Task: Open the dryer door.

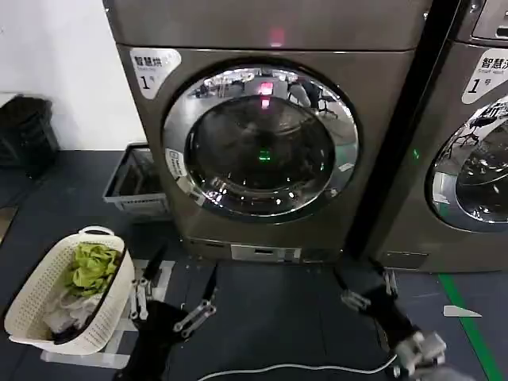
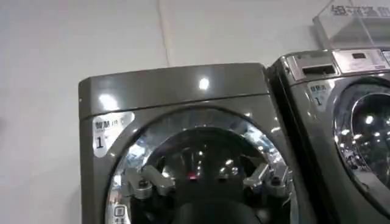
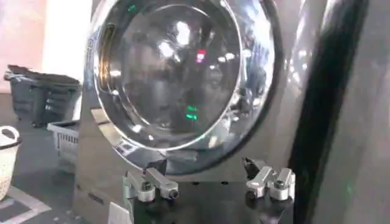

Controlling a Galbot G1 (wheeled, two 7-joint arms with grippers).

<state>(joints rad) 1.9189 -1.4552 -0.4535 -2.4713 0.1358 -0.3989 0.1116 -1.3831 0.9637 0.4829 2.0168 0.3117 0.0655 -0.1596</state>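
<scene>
The dryer door [image 1: 260, 147] is a round door with a wide chrome rim and dark glass, lying flush and closed in the bronze-grey machine's front. My left gripper [image 1: 186, 266] hangs low in front of the machine's lower left, open and holding nothing. My right gripper [image 1: 363, 278] is low at the machine's lower right corner, also open and holding nothing. From the left wrist, the door [image 2: 201, 146] rises beyond the spread left gripper [image 2: 207, 179]. From the right wrist, the door [image 3: 177, 73] stands close above the spread right gripper [image 3: 207, 179]. Neither gripper touches the door.
A white laundry basket [image 1: 32, 305] with green clothes stands on the floor at the left. A grey crate [image 1: 131, 190] sits beside the machine. A second machine [image 1: 468, 159] stands at the right. A white cable [image 1: 294, 367] and green floor tape [image 1: 468, 317] lie on the dark floor.
</scene>
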